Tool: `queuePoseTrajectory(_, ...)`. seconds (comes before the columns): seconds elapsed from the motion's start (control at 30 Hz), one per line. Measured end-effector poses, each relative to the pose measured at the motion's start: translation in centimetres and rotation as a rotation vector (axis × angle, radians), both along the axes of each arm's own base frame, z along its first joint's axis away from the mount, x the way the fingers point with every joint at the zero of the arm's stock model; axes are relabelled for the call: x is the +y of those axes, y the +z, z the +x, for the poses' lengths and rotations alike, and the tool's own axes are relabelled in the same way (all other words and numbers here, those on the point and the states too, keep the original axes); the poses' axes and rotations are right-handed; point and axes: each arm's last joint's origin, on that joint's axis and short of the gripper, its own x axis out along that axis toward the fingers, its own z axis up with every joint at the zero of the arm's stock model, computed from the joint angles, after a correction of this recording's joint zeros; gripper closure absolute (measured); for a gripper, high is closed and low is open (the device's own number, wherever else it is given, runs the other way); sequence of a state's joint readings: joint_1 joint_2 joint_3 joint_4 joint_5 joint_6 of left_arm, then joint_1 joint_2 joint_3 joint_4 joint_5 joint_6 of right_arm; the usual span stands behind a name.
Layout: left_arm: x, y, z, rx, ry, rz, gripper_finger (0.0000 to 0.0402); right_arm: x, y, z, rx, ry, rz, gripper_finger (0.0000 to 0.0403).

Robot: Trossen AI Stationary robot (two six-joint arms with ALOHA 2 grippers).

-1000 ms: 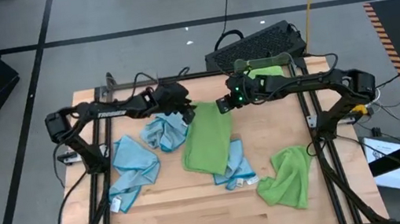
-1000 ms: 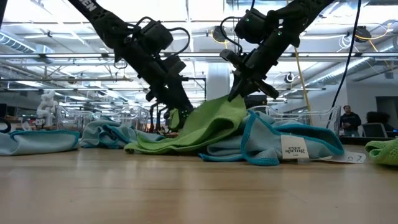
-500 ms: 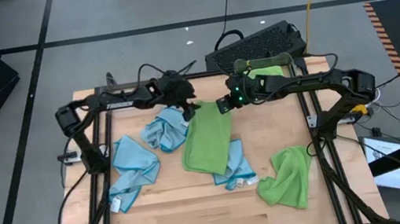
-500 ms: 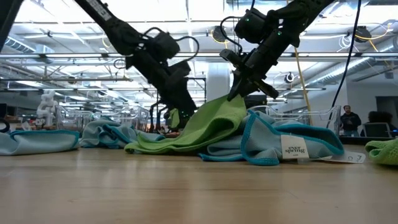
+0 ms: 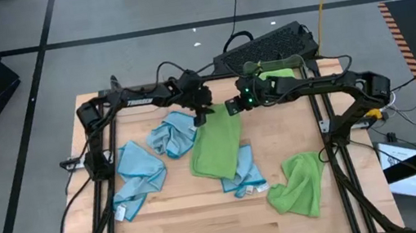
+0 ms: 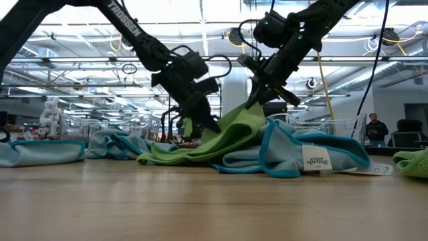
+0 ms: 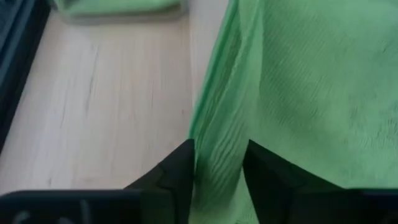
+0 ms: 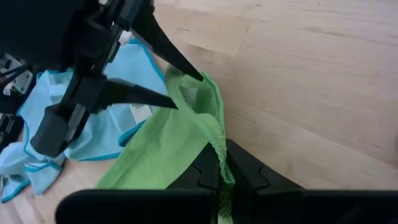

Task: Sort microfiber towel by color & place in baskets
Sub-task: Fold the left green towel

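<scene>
1. Nearest the front edge of the table (image 5: 206, 216), toward its right corner, I see a crumpled green towel (image 5: 299, 184) lying by itself, well apart from both arms.
2. Toward the left edge lies a light blue towel (image 5: 136, 177), flat and spread; a second blue one (image 5: 173, 135) is bunched just behind it, nearer the middle.
3. At the table's middle I have the long green towel (image 5: 216, 144) stretched front to back, its near end lying over another blue towel (image 5: 244, 179) that shows a white label in the low view.
4. At that green towel's far end, my right gripper (image 8: 219, 163) is clamped shut on one corner, lifting the cloth off the wood.
5. Just beside it, my left gripper (image 7: 217, 165) has its fingers narrowly parted with the towel's other far edge between them; I cannot tell whether they pinch it.
6. Just inside the back edge, a folded green cloth (image 5: 278, 75) sits behind the right arm; I cannot make out a basket around it.
</scene>
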State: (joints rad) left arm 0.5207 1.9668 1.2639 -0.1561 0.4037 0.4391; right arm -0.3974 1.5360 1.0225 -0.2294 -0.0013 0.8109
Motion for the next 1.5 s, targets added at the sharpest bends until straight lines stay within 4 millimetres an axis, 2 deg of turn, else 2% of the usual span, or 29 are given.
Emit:
queuePoseTrajectory(0.2,0.3,-0.8,-0.6,0.103,0.12,-0.02,0.035,-0.5,0.0,-0.2,0.012,0.001,-0.029,0.0393)
queuePoseTrajectory(0.3,0.6,-0.7,-0.7,0.106,0.159,-0.037,0.0389,-0.5,0.0,-0.2,0.022,-0.012,-0.052,0.0368)
queuePoseTrajectory(0.57,1.3,-0.9,-1.2,0.135,0.277,-0.061,0.0382,-0.5,-0.1,-0.3,0.025,-0.02,-0.028,0.0255)
queuePoseTrajectory(0.73,2.0,-0.9,-1.7,0.139,0.334,-0.091,0.038,-0.4,-0.4,-0.6,0.066,-0.018,-0.009,0.0219)
queuePoseTrajectory(0.87,2.2,-1.0,-2.0,0.156,0.363,-0.109,0.0357,-0.2,-0.6,-0.9,0.102,-0.014,0.009,0.0214)
queuePoseTrajectory(1.0,2.1,-0.5,-2.3,0.171,0.377,-0.111,0.0292,-0.1,-0.6,-0.9,0.088,0.013,0.056,0.0214)
queuePoseTrajectory(1.1,2.2,0.4,-2.5,0.226,0.428,-0.092,0.024,0.1,-0.4,-0.6,0.025,0.036,0.121,0.0214)
queuePoseTrajectory(1.2,2.2,2.3,-2.6,0.242,0.43,-0.068,0.0206,0.1,-0.1,-0.2,-0.043,0.029,0.179,0.0214)
queuePoseTrajectory(1.3,2.4,4.5,-2.3,0.213,0.447,-0.063,0.0192,-0.1,0.4,0.1,-0.078,-0.019,0.207,0.0214)
queuePoseTrajectory(1.4,2.3,6.2,-2.4,0.18,0.504,-0.102,0.0193,-1.0,1.8,0.3,-0.116,-0.036,0.19,0.0213)
queuePoseTrajectory(1.5,1.8,7.2,-2.5,0.132,0.57,-0.227,0.0203,-1.9,3.0,0.1,-0.09,-0.052,0.184,0.0212)
